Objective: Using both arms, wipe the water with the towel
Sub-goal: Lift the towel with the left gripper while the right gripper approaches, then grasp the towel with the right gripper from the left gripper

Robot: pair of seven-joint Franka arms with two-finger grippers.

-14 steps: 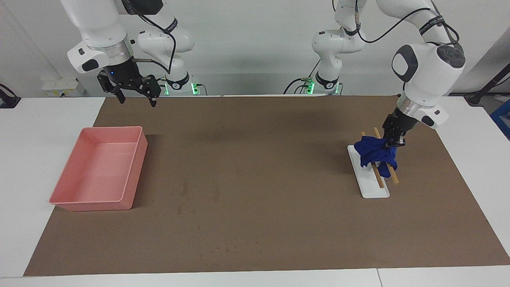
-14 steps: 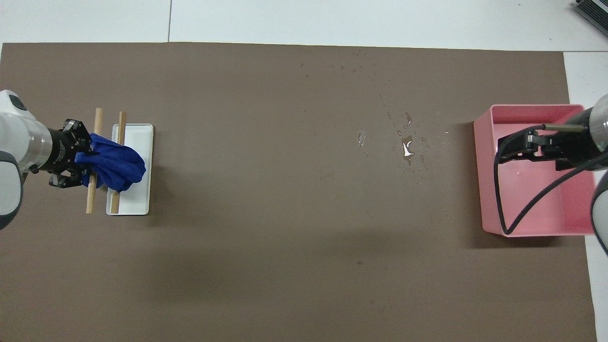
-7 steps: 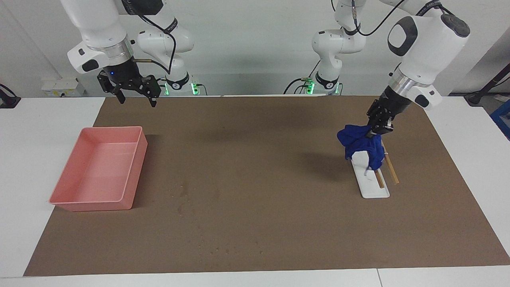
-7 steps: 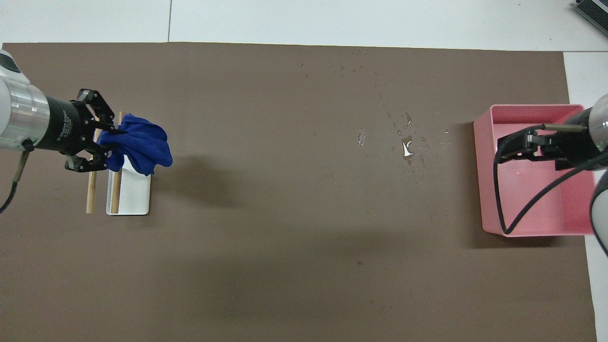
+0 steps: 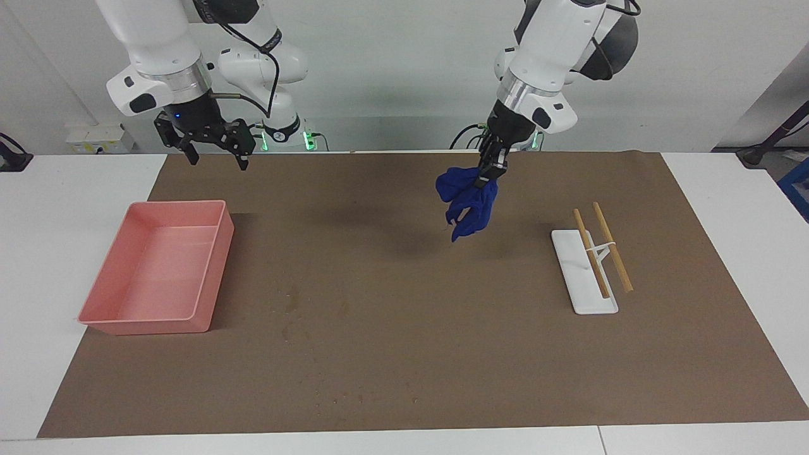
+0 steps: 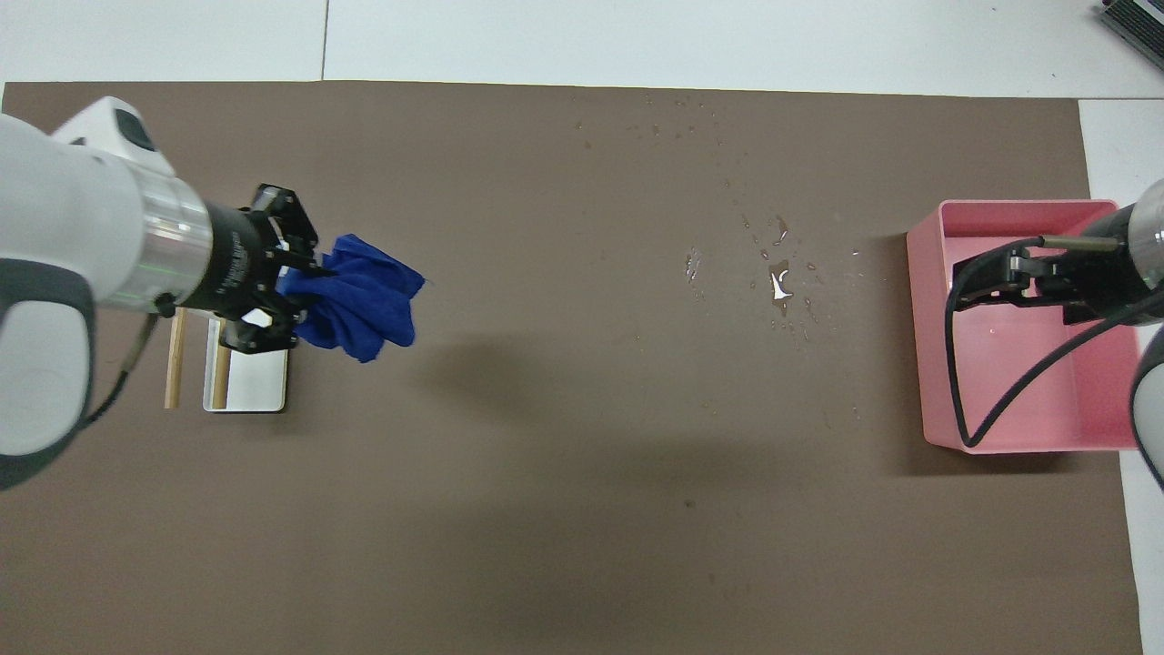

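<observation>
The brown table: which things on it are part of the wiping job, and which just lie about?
Part of the job:
- crumpled blue cloth towel, held up by the left claw
- scattered water drops on the brown mat
- right claw, waiting

Lying about:
- pink plastic bin
- white rack with wooden rods

open mat [image 5: 392, 303] mid-table, pink bin [image 5: 158, 272], white rack [image 5: 584, 272]

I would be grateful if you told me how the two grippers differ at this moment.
The left gripper is shut on the blue towel, which hangs bunched over the brown mat; the right gripper is open and holds nothing. The left gripper points down over the mat, between its middle and the white rack; the right gripper waits above the pink bin. Both are raised off the table.
</observation>
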